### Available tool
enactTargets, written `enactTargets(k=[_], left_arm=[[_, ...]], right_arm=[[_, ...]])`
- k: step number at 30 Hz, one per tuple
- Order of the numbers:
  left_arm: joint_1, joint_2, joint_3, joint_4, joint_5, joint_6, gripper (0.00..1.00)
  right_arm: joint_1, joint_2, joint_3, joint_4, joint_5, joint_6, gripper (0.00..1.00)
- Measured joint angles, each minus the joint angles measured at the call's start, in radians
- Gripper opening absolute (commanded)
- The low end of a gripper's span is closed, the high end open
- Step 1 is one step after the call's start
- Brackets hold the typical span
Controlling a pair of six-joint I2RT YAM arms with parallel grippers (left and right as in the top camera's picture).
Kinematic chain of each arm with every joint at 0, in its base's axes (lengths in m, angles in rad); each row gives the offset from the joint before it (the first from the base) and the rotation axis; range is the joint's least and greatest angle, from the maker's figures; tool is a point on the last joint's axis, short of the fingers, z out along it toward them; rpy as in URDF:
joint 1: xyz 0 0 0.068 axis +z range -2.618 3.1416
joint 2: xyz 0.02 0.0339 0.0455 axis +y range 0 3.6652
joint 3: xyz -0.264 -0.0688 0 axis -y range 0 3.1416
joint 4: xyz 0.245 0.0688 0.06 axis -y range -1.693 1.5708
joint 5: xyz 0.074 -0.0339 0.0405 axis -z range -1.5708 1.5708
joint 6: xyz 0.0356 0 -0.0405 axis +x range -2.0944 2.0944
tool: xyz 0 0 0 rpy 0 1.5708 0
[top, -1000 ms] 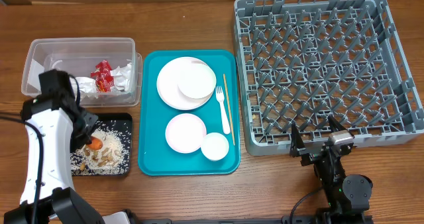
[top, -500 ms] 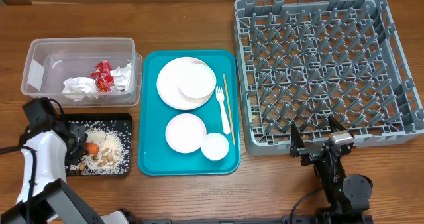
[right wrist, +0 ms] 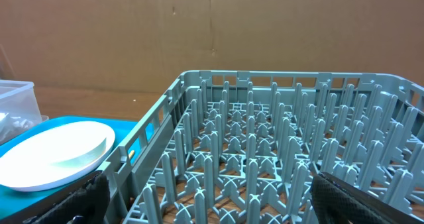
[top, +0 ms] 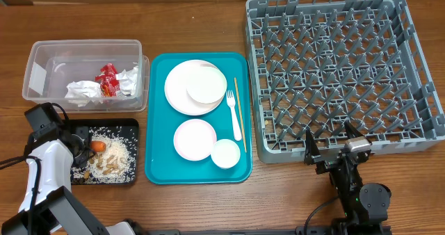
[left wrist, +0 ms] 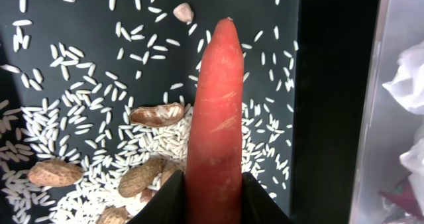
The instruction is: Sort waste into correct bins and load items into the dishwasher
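Holding the carrot (top: pixel 97 146) at the black tray (top: pixel 134 134), the left arm (top: pixel 43 148) sits at the left edge of the desk in the overhead view. The carrot lies on the arm's right side, inside the tray outline and beside the rice scraps (top: pixel 115 155). The clear tub (top: pixel 42 61) lies just beyond the tray. The right arm (top: pixel 354 179) stands well apart, in front of the grey rack (top: pixel 417 75), so the left arm is by far the nearer. Against the earlier overhead frame, the left arm has drawn back toward the desk edge and no longer covers the tub corner. The carrot has shifted only slightly within the tray, and the right arm is unchanged.

In the left wrist view, the left fingers (left wrist: pixel 262 201) are clamped on the thick end of the carrot. Its long axis runs straight out from the fingers, tip pointing away, over rice and peanut-like husks (left wrist: pixel 156 114). Whether the tip touches the scraps cannot be told. A release here should leave the carrot in the tray.

In the right wrist view, the right fingers (right wrist: pixel 371 201) stand wide apart, holding nothing, facing the rack.
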Motion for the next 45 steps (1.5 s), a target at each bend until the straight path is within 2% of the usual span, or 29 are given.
enactTargets(k=[9, 19, 23, 27, 32, 38, 45], left_arm=[[0.0, 0.0, 0.0, 0.064, 0.0, -0.006, 0.27], [0.0, 0.051, 0.0, 0.123, -0.001, -0.006, 0.24], [0.0, 0.055, 0.0, 0.136, -0.001, -0.006, 0.31], [0.0, 0.055, 0.0, 0.139, -0.001, -0.005, 0.44], [0.0, 0.055, 0.0, 0.149, -0.001, 0.0, 0.45], [0.0, 0.055, 0.003, 0.148, 0.038, 0.07, 0.41], [0.0, -0.001, 0.06, 0.053, 0.216, 0.198, 0.42]], right_arm=[[0.0, 0.0, 0.0, 0.0, 0.0, 0.0, 1.0], [0.0, 0.0, 0.0, 0.001, 0.0, 0.0, 1.0], [0.0, 0.0, 0.0, 0.0, 0.0, 0.0, 1.0], [0.0, 0.0, 0.0, 0.0, 0.0, 0.0, 1.0], [0.0, 0.0, 0.0, 0.0, 0.0, 0.0, 1.0], [0.0, 0.0, 0.0, 0.0, 0.0, 0.0, 1.0], [0.0, 0.0, 0.0, 0.001, 0.0, 0.0, 1.0]])
